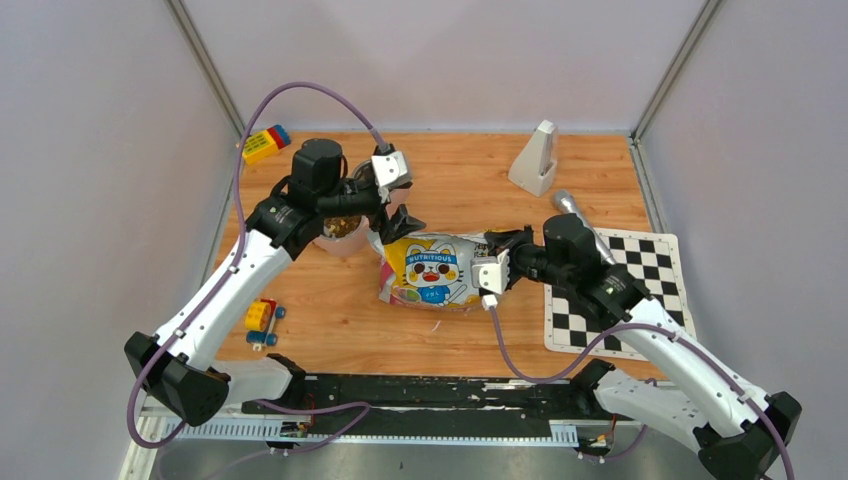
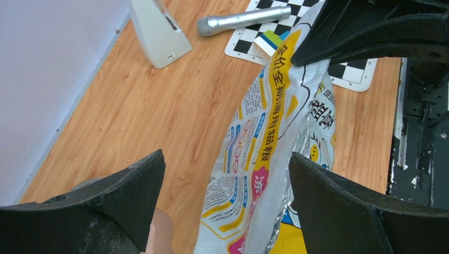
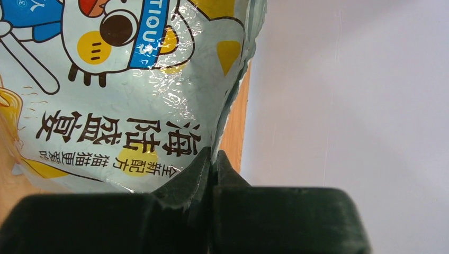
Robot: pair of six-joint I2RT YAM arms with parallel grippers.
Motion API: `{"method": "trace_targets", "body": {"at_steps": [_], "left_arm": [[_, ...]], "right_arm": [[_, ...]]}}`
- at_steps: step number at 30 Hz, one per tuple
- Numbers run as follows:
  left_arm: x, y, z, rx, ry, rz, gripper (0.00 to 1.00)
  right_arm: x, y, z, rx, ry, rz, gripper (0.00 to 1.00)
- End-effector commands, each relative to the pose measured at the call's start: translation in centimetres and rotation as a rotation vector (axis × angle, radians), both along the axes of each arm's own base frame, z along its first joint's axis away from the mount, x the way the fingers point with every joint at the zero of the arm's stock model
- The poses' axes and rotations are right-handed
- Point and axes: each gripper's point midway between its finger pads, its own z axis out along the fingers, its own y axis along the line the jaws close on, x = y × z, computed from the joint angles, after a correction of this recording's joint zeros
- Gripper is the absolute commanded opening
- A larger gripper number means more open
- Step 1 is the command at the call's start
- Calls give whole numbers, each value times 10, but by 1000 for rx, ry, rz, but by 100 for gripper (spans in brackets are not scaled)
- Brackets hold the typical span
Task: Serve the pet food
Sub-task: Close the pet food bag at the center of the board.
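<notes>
Between the two pincers, the bag (image 1: 435, 272) stands upright on the desk (image 1: 330, 320); just beside the left pincer (image 2: 226, 159), a bowl (image 1: 345, 247) holds brown pet food (image 1: 340, 227). The left pincer is spread wide over the bag's end. The right pincer (image 3: 213, 161) is pressed together, pinching the bag's edge.

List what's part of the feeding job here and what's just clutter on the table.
Job:
- pet food bag, its edge pinched by the shut right gripper
- left gripper, open, at the bag's other end
- bowl holding kibble

Clutter:
- block toy
- toy car
- white wedge stand
- silver microphone
- checkerboard mat
</notes>
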Motion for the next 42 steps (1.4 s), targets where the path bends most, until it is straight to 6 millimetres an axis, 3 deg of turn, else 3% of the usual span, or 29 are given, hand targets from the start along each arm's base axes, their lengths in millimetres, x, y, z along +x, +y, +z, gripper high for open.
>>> {"method": "trace_targets", "body": {"at_steps": [1,3,5,7,11,22,29,35,37,42], "left_arm": [[-3,2,28,-53,-54,-10,93],[-3,3,28,-52,-57,-6,93],[-2,4,29,-53,-58,-2,93],[-2,5,29,-53,-58,0,93],[-2,7,28,-53,-58,2,94],[1,16,31,-56,-74,25,94],[3,22,32,-56,-85,38,94],[2,24,35,-62,-87,35,94],[2,24,35,-63,-86,33,94],[1,25,36,-67,-85,24,94]], "right_arm": [[6,0,0,0,-12,-34,0],[4,2,2,11,15,-26,4],[2,4,3,12,23,-18,34],[3,7,3,10,21,-17,46],[10,10,2,1,-9,-30,51],[13,24,2,-22,-63,-34,45],[22,27,-1,-56,-170,-66,31],[22,29,-5,-77,-197,-62,12],[21,29,-4,-77,-194,-63,2],[11,34,7,-27,-93,-46,0]]}}
